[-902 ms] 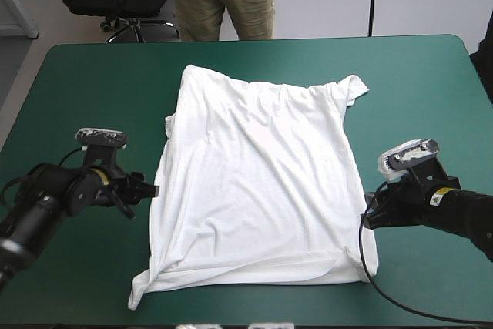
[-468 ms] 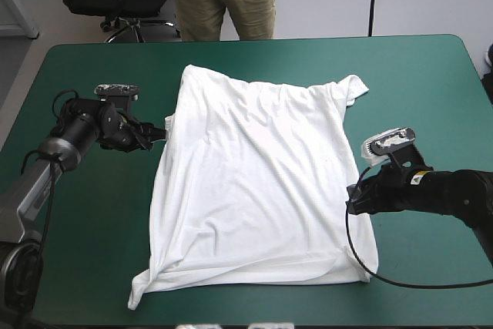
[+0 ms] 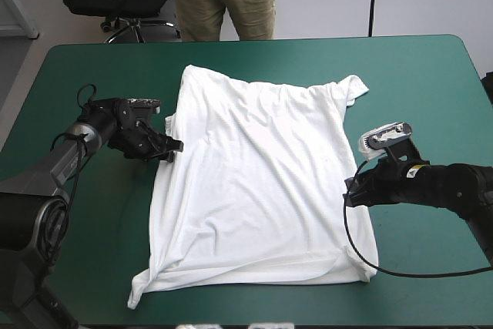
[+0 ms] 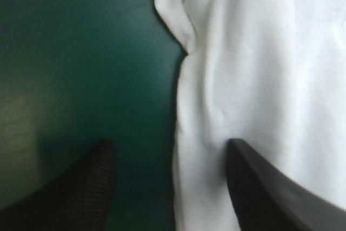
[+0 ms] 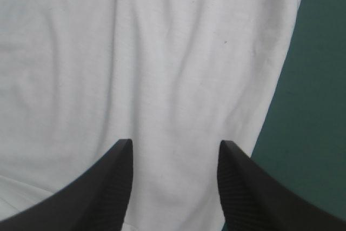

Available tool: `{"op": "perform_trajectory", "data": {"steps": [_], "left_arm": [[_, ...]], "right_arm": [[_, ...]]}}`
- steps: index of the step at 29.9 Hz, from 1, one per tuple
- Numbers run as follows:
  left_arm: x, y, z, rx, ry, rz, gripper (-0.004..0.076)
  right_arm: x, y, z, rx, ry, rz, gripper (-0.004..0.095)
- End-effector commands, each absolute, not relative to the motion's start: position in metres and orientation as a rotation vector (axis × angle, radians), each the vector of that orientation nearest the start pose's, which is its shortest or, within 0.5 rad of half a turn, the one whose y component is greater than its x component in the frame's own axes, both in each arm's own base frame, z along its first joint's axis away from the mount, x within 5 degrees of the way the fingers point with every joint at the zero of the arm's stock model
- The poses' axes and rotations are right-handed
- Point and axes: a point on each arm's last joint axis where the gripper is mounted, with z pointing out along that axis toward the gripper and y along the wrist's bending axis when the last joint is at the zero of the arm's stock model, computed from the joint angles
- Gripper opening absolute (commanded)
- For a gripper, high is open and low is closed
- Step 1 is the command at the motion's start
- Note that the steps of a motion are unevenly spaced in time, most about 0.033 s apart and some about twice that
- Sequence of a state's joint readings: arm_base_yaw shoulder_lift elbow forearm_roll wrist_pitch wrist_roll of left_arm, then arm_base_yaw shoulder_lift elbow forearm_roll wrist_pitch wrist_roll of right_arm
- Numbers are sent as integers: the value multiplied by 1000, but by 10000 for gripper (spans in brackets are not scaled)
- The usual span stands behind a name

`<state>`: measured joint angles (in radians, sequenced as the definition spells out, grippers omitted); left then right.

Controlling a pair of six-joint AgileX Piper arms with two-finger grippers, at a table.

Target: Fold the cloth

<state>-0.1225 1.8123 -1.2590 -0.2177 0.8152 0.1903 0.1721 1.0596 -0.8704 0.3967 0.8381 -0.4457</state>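
- The T-shirt (image 3: 262, 182) lies spread flat in the middle of the surface (image 3: 92, 75), sleeves toward the far edge and hem toward the near edge.
- Left gripper (image 3: 176, 146): fingers spread, straddling the shirt's left side edge just below the sleeve.
- Right gripper (image 3: 350, 196): fingers spread, well above the shirt's right side edge.
- The shirt looks light, limp and already wrinkled. It will likely sag and drag when lifted, so pinch both layers at the side edges.

Table (image 3: 254, 41), teal-green cover (image 3: 420, 86) smooth and plain, rounded far corners
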Motion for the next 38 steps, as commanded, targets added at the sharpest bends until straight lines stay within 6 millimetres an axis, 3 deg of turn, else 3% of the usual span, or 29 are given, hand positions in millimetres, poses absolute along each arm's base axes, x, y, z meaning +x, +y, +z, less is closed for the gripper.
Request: {"op": "perform_trajectory", "data": {"steps": [1,3,6,7,13,19,29,33,38], "left_arm": [[365,-69,213,255,2779,-318,364],[365,-71,212,303,2773,-308,253],[365,-76,213,340,2752,-303,24],[366,-77,213,352,2738,-299,-13],[368,-76,214,361,2716,-272,-17],[369,-75,214,366,2710,-246,-17],[370,-74,214,364,2700,-241,-17],[371,-74,214,363,2686,-237,-17],[373,-74,215,348,2672,-235,-17]], "right_arm": [[201,62,332,-510,2287,355,440],[205,61,332,-501,2274,343,441],[212,59,331,-505,2245,283,441],[215,58,330,-506,2239,263,441],[242,61,330,-524,2286,228,475],[295,68,324,-506,2337,212,540],[376,75,275,-459,2477,192,530],[395,76,251,-467,2557,176,428],[398,73,223,-530,2694,115,214]]}}
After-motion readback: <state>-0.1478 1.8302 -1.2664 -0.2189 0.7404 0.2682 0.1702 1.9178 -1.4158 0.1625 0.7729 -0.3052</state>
